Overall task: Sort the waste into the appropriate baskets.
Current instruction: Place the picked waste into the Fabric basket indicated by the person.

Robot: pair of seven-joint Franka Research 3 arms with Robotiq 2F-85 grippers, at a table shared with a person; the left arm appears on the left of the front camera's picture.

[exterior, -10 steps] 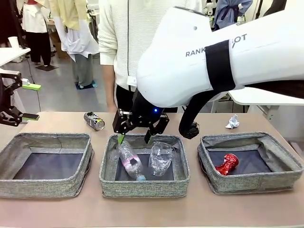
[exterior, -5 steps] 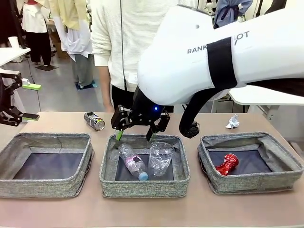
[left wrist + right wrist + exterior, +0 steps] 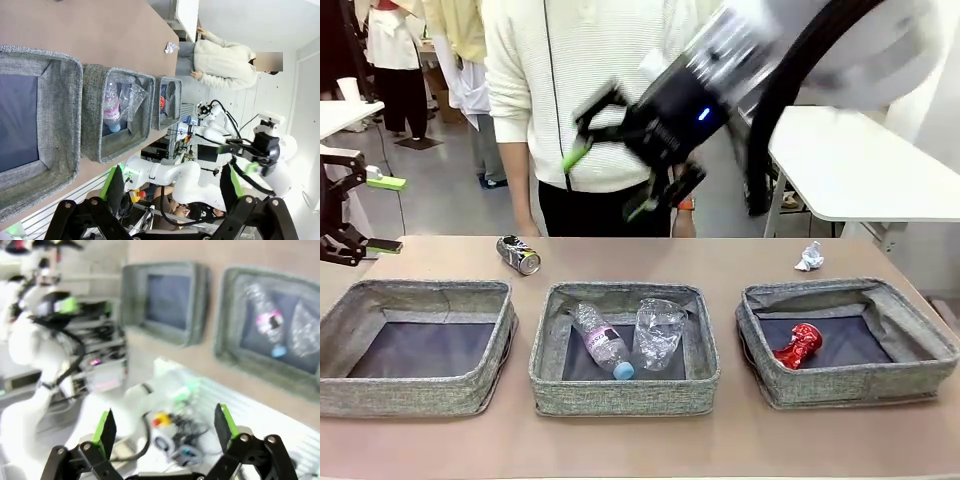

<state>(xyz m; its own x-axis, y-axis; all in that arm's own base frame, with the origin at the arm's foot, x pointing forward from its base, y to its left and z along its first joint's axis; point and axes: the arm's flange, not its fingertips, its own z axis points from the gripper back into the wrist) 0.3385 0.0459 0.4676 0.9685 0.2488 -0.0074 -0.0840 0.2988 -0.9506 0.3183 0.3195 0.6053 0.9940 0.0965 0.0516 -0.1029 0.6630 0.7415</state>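
The small clear blue-capped bottle (image 3: 601,346) lay in the middle basket (image 3: 624,390) beside the clear plastic cup (image 3: 658,334). The right end effector (image 3: 610,180), blurred, had lifted away wide open and apparently empty, so that item seemed sorted. The left end effector (image 3: 382,213) stood open, holding nothing.

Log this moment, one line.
right gripper: open, aloft; left gripper: open; small clear blue-capped bottle: middle grey woven basket; dark printed can: on brown table
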